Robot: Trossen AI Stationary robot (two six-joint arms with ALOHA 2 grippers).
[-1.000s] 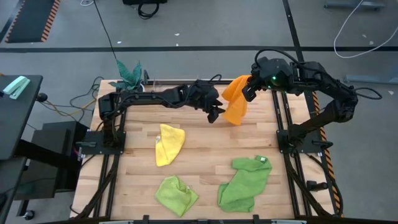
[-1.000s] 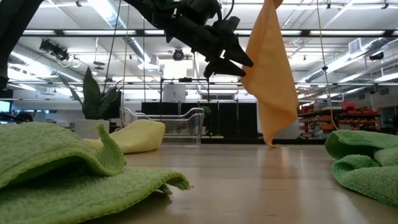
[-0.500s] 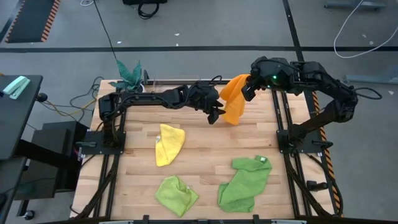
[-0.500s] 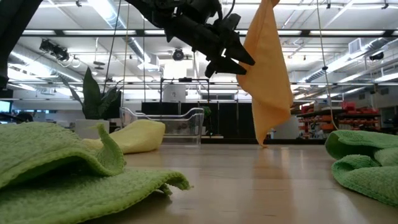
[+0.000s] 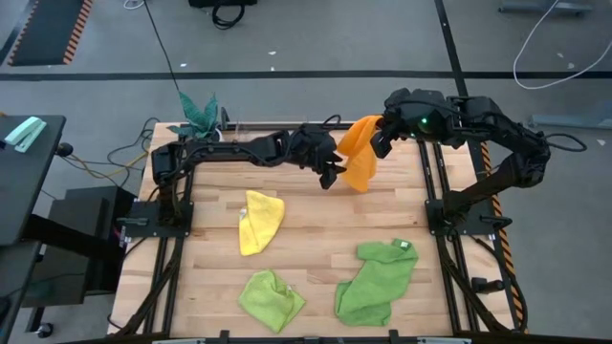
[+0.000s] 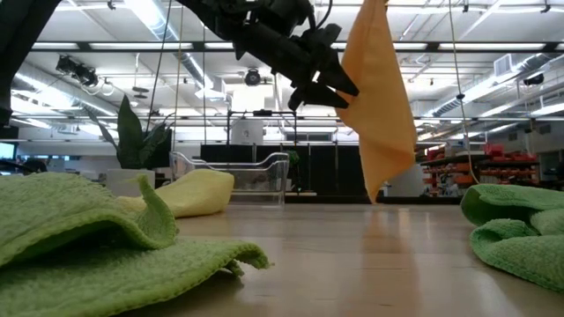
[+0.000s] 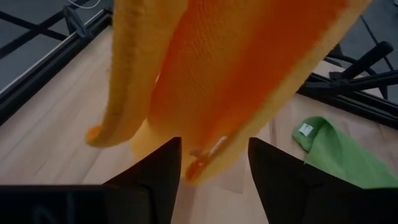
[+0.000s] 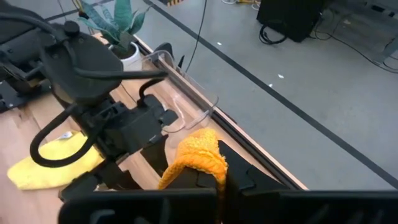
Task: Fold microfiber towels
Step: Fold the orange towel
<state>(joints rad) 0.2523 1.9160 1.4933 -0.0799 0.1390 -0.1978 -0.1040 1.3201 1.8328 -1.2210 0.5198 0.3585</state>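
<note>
The right end effector (image 5: 380, 137) pinches the top of the orange towel (image 5: 360, 156) so it hangs clear above the far side of the counter (image 5: 316, 234), presumably letting the open left end effector (image 5: 330, 172) catch its dangling lower edge.

I see the wooden table (image 5: 306, 239) as my landmark. At its far left corner stands a teal-leaved plant (image 5: 199, 112) in a white pot (image 8: 129, 56). Just beside the plant, along the table's far edge, sits a clear plastic bin (image 6: 231, 176). Off the table's left side stands a black stand (image 5: 29, 182).
</note>
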